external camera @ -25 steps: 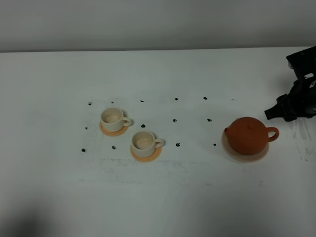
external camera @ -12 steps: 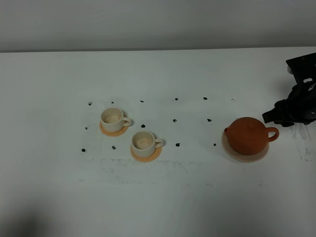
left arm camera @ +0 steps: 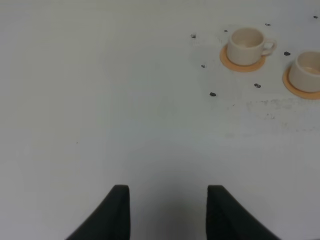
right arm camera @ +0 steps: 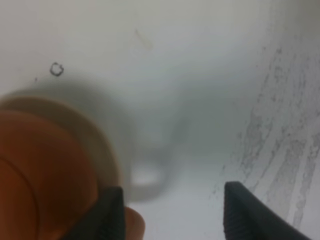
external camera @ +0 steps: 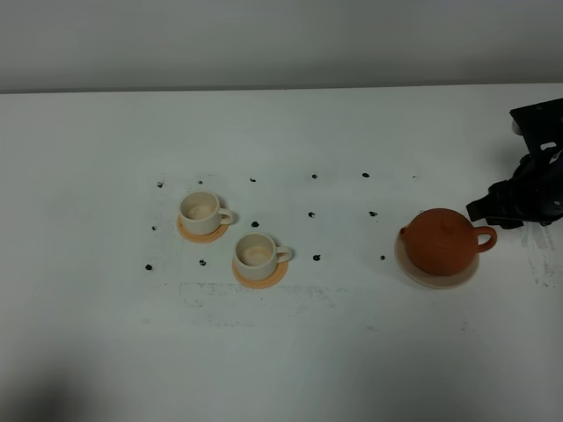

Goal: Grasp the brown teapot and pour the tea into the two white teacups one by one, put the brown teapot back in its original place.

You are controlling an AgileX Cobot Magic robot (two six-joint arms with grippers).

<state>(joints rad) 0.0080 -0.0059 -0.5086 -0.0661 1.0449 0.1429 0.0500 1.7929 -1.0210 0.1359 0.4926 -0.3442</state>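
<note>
The brown teapot point(external camera: 440, 240) sits on its pale beige disc point(external camera: 437, 280) at the right of the table, handle point(external camera: 486, 237) pointing right. My right gripper point(external camera: 482, 209) hovers just behind and right of that handle, open and empty. In the right wrist view the teapot point(right arm camera: 40, 175) and disc point(right arm camera: 95, 145) blur past one side of the right gripper point(right arm camera: 172, 192). Two white teacups point(external camera: 200, 211) point(external camera: 256, 255) stand on orange coasters at centre left. The left wrist view shows my left gripper point(left arm camera: 167, 190) with its fingers apart over bare table, far from the cups point(left arm camera: 245, 44) point(left arm camera: 309, 71).
Small black dots point(external camera: 311, 214) mark the white table point(external camera: 308, 352) between cups and teapot. Grey scuff streaks point(external camera: 541, 255) lie on the table right of the teapot. A grey wall runs along the back edge.
My right gripper has dropped slightly and drawn closer to the teapot's handle. Teapot, cups and left arm have not moved.
</note>
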